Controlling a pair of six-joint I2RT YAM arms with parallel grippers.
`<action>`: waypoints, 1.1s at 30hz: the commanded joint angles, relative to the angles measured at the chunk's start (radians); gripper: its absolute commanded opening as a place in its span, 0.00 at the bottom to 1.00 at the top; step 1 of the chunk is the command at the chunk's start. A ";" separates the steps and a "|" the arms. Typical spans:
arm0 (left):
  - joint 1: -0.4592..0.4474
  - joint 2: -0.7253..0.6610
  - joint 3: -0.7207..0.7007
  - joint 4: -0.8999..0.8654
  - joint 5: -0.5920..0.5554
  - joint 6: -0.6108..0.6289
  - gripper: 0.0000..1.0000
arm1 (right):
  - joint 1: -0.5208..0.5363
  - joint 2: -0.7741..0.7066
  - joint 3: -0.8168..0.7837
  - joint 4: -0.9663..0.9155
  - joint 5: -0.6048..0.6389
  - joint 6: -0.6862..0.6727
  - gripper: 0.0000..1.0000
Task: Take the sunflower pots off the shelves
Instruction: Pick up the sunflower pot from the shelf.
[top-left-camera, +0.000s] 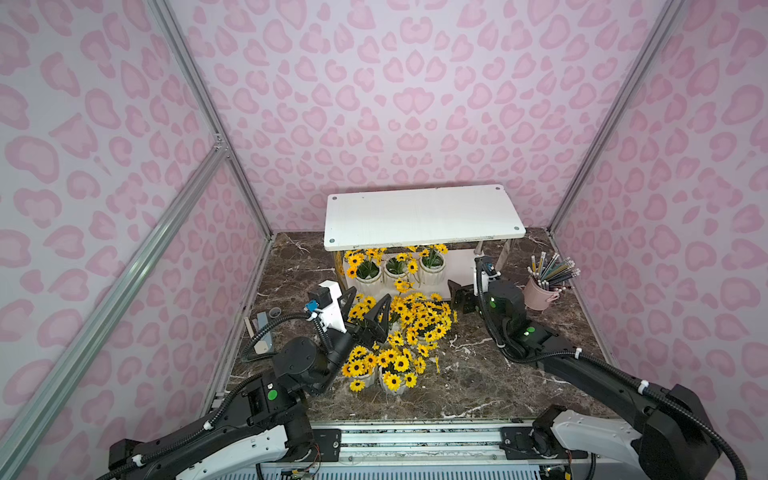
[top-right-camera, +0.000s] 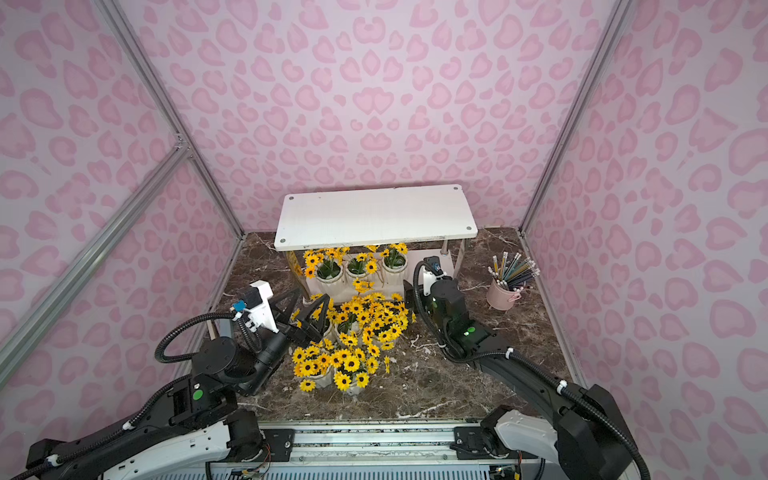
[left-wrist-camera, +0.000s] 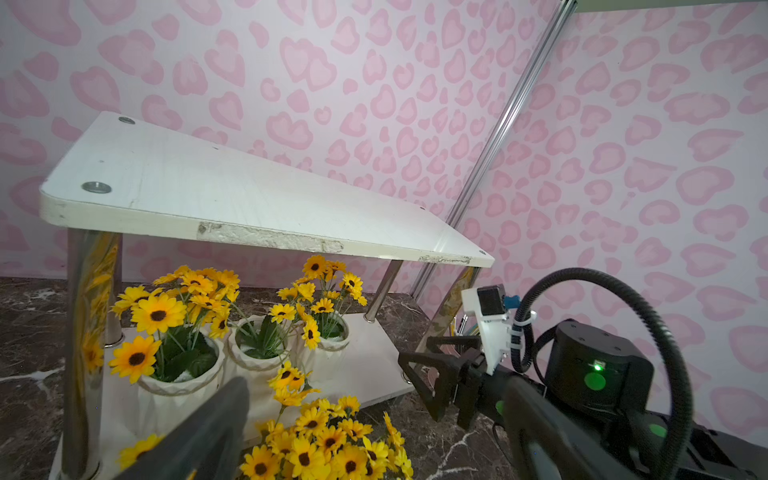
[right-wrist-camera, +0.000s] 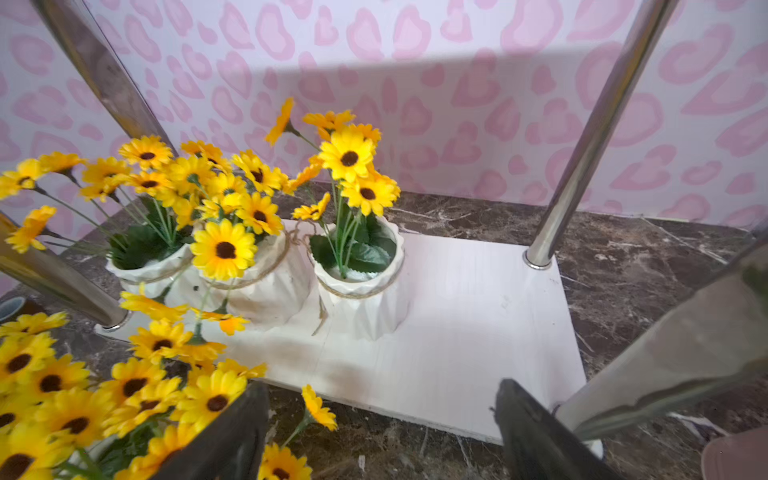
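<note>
The shelves (top-left-camera: 419, 216) stand at the back, with a bare top board. Three sunflower pots (top-left-camera: 395, 272) sit in a row on the left part of the lower board (right-wrist-camera: 457, 332); its right part is bare. Several more sunflower pots (top-left-camera: 419, 318) stand crowded on the table in front. My left gripper (top-left-camera: 369, 296) is open over the left of that crowd, with flower heads (left-wrist-camera: 324, 449) below its fingers. My right gripper (right-wrist-camera: 380, 386) is open and holds nothing. It sits low before the lower board's bare part, pointing at the nearest shelf pot (right-wrist-camera: 361, 299).
A pink bucket of pencils (top-left-camera: 540, 295) stands right of the shelves, behind my right arm. A chrome leg (right-wrist-camera: 673, 353) is close beside my right gripper. Small grey items (top-left-camera: 264, 322) lie at the table's left edge. Pink patterned walls enclose three sides.
</note>
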 joint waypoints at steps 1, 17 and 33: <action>0.000 -0.015 0.002 -0.073 -0.020 -0.045 0.97 | -0.020 0.068 0.060 0.022 -0.049 -0.028 0.74; 0.025 -0.196 -0.060 -0.319 0.046 -0.192 0.97 | -0.043 0.270 0.158 0.020 -0.078 -0.019 0.74; 0.378 -0.170 -0.060 -0.297 0.526 -0.240 0.97 | -0.084 0.273 0.052 0.214 -0.151 -0.028 0.87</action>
